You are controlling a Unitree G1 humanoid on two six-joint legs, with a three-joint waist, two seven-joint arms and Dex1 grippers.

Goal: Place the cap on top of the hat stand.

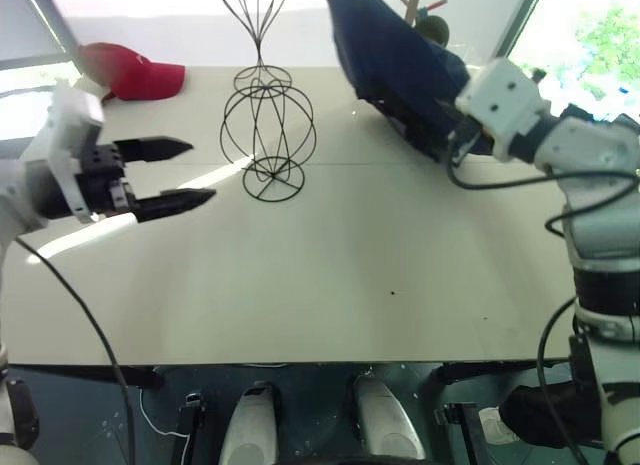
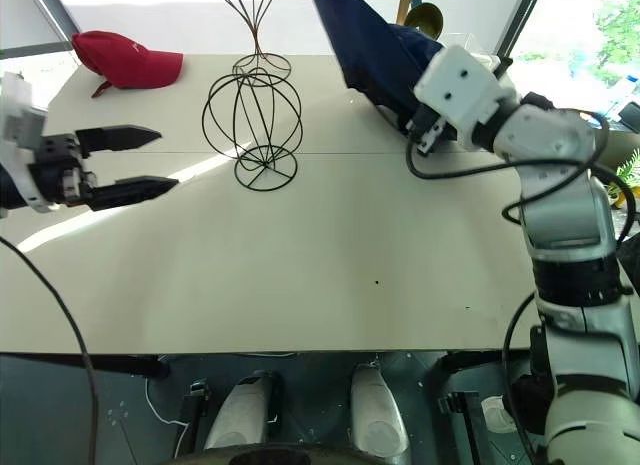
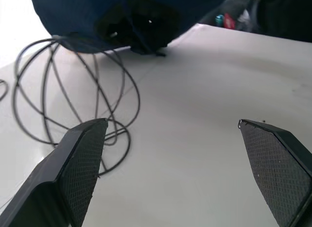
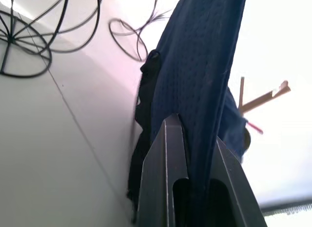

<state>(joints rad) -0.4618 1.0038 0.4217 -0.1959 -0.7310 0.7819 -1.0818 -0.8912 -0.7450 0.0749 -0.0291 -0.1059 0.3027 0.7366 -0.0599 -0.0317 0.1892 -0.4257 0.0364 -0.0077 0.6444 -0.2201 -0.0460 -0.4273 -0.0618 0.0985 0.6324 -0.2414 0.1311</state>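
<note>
One navy cap (image 1: 395, 60), held off the surface, upper centre-right of the head views, brim hanging floppy and tilted. Right end effector (image 4: 192, 139) is clamped tight on a fold of the brim fabric; wrist view shows cloth pinched between both fingers, rest of the hat draping up and away. Only an edge grip, crown not supported.

Hat stand (image 1: 268, 135): short wire globe on a ring base, upper centre of frame, standing upright on the white surface (image 1: 330, 285), to the left of the cap and apart from it. Cap not yet over the globe. Taller teardrop wire stand (image 1: 255, 25) is just behind the globe, their bases close. Red baseball cap (image 1: 135, 70) upper left, well apart. Wooden pole stand (image 2: 410, 0) pokes out behind the cap, top right.

Left end effector (image 1: 170, 175) at left edge of frame, fingers spread wide, nothing in it, pointing toward the globe stand but not touching.

Risks, judged from here: thin pinch on soft brim, so fabric could slip out during the carry. Brim droops, so it may drag into or hook the wire cage or the taller stand and tip them; the globe looks light. Crown opening isn't clearly facing down, so the hat may land lopsided or slide off. Left end effector could knock the stand if it moves in to help.
</note>
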